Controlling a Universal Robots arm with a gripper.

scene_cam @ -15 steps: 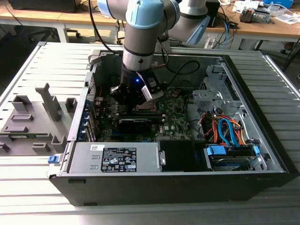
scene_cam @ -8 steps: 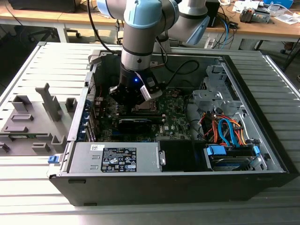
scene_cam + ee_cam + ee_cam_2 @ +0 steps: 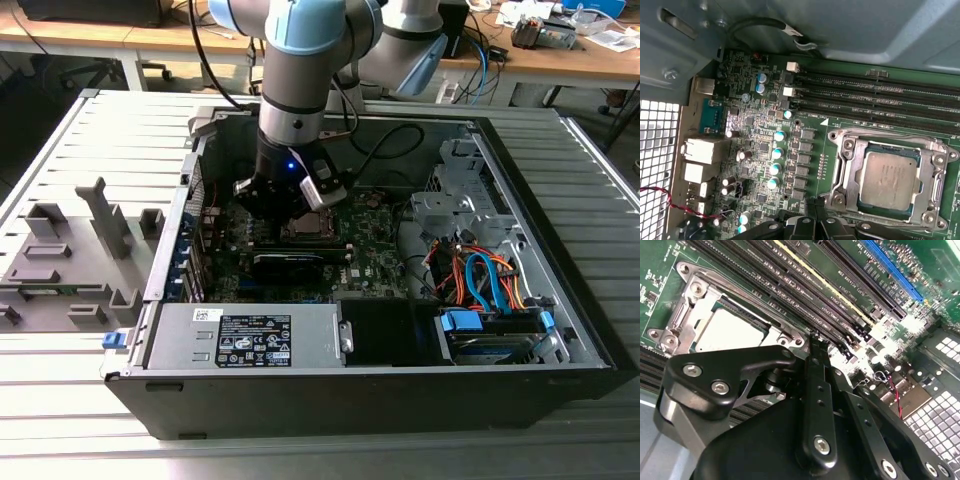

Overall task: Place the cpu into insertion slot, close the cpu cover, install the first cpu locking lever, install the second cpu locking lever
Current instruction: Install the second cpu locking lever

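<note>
Gripper (image 3: 812,340) above cpu (image 3: 888,181) in insertion slot (image 3: 935,187)

The chip (image 3: 889,181) has a dull silver-grey top, and the frame plate (image 3: 888,150) around it is a paler, brighter silver. Under both lies a deep green circuit board (image 3: 765,150) dotted with teal-capped cylinders (image 3: 778,152) and tiny white print. Long black slots (image 3: 805,295) cross the board — one carries a thin yellow stripe, another (image 3: 890,267) is bright blue. The claw (image 3: 812,347) is matt black with silver screw heads. In the exterior view the arm (image 3: 300,60) is grey with pale blue caps, the computer case (image 3: 400,390) black, its cables (image 3: 480,275) orange and blue, and the slatted tabletop (image 3: 60,400) light grey. A thin red-and-black twisted wire (image 3: 670,200) crosses a white mesh panel (image 3: 657,150).
</note>
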